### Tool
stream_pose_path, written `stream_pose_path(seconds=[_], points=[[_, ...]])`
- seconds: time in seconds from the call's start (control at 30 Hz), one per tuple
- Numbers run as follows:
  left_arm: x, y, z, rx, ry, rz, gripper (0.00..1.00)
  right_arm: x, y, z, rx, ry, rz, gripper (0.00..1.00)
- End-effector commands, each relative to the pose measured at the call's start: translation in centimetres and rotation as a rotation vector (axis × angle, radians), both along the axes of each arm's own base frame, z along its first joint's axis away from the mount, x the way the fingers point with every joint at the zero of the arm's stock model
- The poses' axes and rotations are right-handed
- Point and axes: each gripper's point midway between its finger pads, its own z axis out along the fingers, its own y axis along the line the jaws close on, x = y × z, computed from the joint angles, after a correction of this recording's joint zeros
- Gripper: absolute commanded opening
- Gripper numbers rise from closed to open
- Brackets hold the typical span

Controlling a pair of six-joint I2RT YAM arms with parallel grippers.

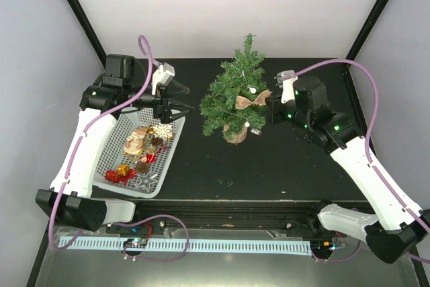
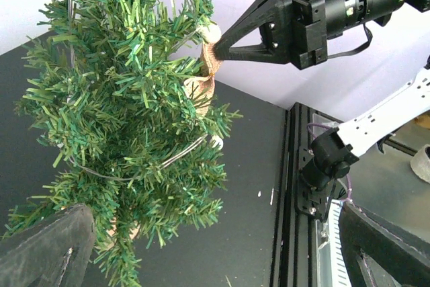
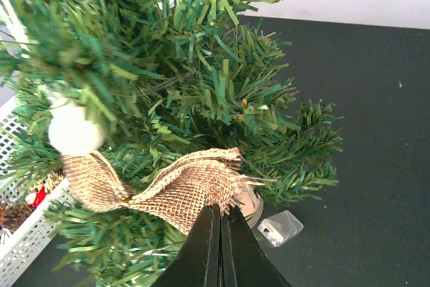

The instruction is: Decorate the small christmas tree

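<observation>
The small christmas tree [image 1: 232, 95] stands mid-table on its burlap-wrapped base [image 1: 235, 134], with a white ball [image 3: 74, 129] and a thin light string among its branches. My right gripper [image 1: 269, 103] is at the tree's right side, shut on the frayed end of a burlap bow [image 1: 252, 99]. In the right wrist view the closed fingertips [image 3: 220, 210] pinch the bow [image 3: 175, 189] against the branches. The left wrist view shows that gripper [image 2: 218, 46] holding the bow [image 2: 205, 72]. My left gripper [image 1: 187, 107] is open and empty, left of the tree, with its fingers [image 2: 50, 247] wide apart.
A white mesh basket [image 1: 161, 173] at the left holds several ornaments, among them a white snowflake [image 1: 163, 130], pine cones and red pieces. A clear plastic battery box [image 3: 279, 228] lies on the black table by the tree base [image 3: 254, 201].
</observation>
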Motion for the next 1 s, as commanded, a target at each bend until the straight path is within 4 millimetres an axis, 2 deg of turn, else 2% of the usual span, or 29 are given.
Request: stream_pose_path(seconds=[0.0, 0.33, 0.43, 0.6, 0.67, 0.97], points=[[-0.4, 0.1, 0.9, -0.019, -0.026, -0.006, 0.99, 0.2, 0.4, 0.7, 0.0, -0.009, 0.025, 0.01], [-0.3, 0.1, 0.9, -0.021, -0.025, -0.004, 0.99, -0.2, 0.2, 0.8, -0.004, -0.015, 0.031, 0.01], [-0.2, 0.1, 0.9, -0.022, -0.025, -0.002, 0.99, -0.6, -0.3, 2.1, 0.03, -0.058, 0.014, 0.01], [-0.2, 0.1, 1.0, -0.023, -0.026, -0.001, 0.99, -2.0, -0.7, 6.0, 0.067, -0.163, 0.044, 0.01], [-0.3, 0.1, 1.0, -0.023, -0.024, -0.002, 0.99, -2.5, -0.4, 6.4, 0.048, -0.146, 0.083, 0.01], [-0.2, 0.1, 0.9, -0.023, -0.021, -0.001, 0.99, -4.6, 0.8, 5.7, 0.022, -0.061, 0.205, 0.01]])
